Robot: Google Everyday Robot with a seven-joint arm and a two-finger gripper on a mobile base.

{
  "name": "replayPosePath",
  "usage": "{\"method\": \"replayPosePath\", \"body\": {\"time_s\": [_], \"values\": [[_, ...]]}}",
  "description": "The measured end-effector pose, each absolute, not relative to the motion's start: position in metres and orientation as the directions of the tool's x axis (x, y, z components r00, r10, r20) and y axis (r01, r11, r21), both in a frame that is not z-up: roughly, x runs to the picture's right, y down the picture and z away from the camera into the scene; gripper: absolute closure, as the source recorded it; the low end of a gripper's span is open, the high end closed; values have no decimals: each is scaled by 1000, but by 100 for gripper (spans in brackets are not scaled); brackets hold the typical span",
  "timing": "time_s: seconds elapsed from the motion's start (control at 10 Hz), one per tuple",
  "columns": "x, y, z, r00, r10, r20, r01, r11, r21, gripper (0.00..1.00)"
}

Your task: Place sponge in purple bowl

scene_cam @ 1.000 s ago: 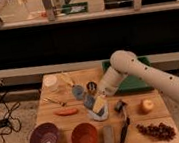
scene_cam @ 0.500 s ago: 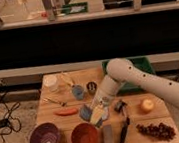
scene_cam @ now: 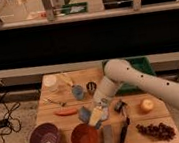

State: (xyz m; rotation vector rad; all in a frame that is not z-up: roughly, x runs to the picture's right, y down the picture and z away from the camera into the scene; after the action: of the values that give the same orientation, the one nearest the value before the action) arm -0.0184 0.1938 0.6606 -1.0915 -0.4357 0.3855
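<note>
The sponge (scene_cam: 84, 113), a small blue block, is at the tip of my gripper (scene_cam: 89, 114), low over the middle of the wooden table (scene_cam: 155, 114). The gripper is shut on it. My white arm (scene_cam: 135, 82) reaches in from the right. The purple bowl (scene_cam: 45, 139) stands at the table's front left corner, left of and nearer than the sponge. It looks empty.
An orange-red bowl (scene_cam: 85, 137) sits right of the purple one, just in front of the gripper. A pale pad (scene_cam: 102, 114), a grey bar (scene_cam: 108, 136), a black brush (scene_cam: 123, 129), grapes (scene_cam: 156, 130) and an orange fruit (scene_cam: 147, 106) lie to the right. A red chili (scene_cam: 66, 112), blue cup (scene_cam: 77, 92) and can (scene_cam: 91, 87) sit behind.
The gripper has carried the sponge leftward and toward the front of the table, nearer the two bowls. Nothing else has moved.
</note>
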Motion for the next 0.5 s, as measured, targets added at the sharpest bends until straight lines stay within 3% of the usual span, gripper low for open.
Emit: {"method": "replayPosePath", "body": {"time_s": [0.5], "values": [[-78,230,654,878,438,194,15,379,-925,100]]}}
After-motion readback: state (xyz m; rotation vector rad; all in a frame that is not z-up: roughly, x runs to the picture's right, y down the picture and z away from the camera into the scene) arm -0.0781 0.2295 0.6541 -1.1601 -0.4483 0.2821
